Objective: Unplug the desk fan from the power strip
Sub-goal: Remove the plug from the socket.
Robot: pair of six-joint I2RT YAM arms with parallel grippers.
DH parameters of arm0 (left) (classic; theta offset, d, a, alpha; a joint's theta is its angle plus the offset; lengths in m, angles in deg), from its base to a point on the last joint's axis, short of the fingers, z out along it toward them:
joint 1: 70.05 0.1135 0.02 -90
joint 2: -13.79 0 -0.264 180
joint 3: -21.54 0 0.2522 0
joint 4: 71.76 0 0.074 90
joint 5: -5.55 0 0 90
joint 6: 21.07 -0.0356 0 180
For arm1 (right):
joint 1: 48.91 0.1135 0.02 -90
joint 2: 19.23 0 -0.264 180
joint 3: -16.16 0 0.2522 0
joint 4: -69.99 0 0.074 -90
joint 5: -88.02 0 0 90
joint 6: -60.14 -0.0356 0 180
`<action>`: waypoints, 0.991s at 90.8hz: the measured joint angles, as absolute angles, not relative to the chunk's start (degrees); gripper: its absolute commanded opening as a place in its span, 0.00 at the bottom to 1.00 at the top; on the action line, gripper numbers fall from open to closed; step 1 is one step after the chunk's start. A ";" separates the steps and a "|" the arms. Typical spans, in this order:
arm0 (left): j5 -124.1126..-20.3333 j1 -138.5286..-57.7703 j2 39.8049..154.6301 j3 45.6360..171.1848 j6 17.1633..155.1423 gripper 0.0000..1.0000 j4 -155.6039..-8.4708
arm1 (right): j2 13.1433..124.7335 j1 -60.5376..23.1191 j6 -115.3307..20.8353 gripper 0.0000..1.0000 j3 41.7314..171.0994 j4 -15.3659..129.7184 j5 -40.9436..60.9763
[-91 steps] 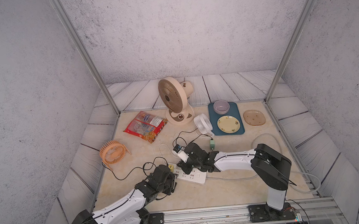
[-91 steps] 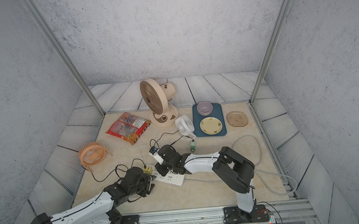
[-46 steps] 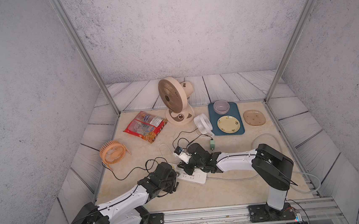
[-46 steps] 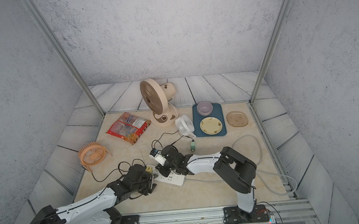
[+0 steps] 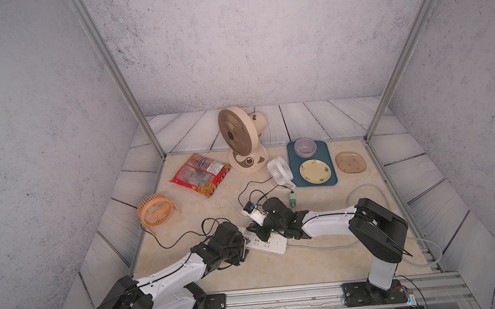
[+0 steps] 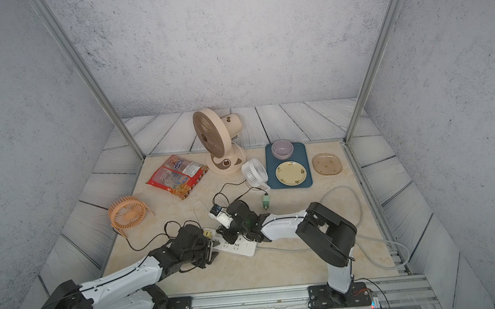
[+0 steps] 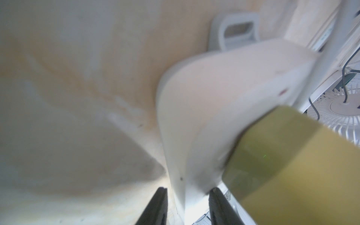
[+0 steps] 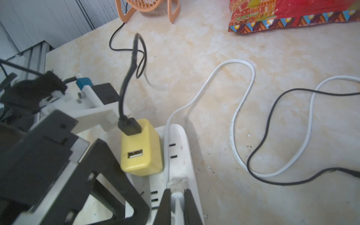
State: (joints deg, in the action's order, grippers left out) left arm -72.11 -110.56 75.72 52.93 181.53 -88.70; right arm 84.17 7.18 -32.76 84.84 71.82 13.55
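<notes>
A tall beige desk fan (image 5: 238, 134) stands at the back of the marbled table (image 5: 309, 262). A red snack bag (image 5: 201, 175) lies beside it, a small white fan (image 5: 279, 171) stands by a blue tray (image 5: 331, 166), and a small orange fan (image 5: 155, 210) sits well apart on the left arm's side. Loops of white cord (image 8: 243, 93) and black cable (image 8: 272, 109) sprawl just beyond the long white plastic power strip (image 5: 270, 244), which lies near the front between the two arms. A yellow cube adapter (image 8: 141, 150) is plugged into the strip just beside the right gripper (image 8: 177, 191), crowding it. That gripper is clenched on a white plug (image 8: 177, 206) at the strip's face. The left gripper (image 7: 188, 190) straddles the strip's end, its jaws apart and a gap showing at one finger.
</notes>
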 measured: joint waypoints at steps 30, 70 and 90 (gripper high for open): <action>-69.84 -110.56 75.70 53.48 181.94 0.40 -89.84 | 81.87 7.27 -28.32 0.00 84.58 68.43 14.60; -69.03 -110.56 77.56 54.29 181.97 0.41 -89.60 | 81.81 7.03 -30.46 0.00 84.23 67.78 14.33; -68.59 -110.56 78.39 54.42 181.94 0.41 -89.29 | 81.33 8.10 -22.90 0.00 84.84 65.53 11.32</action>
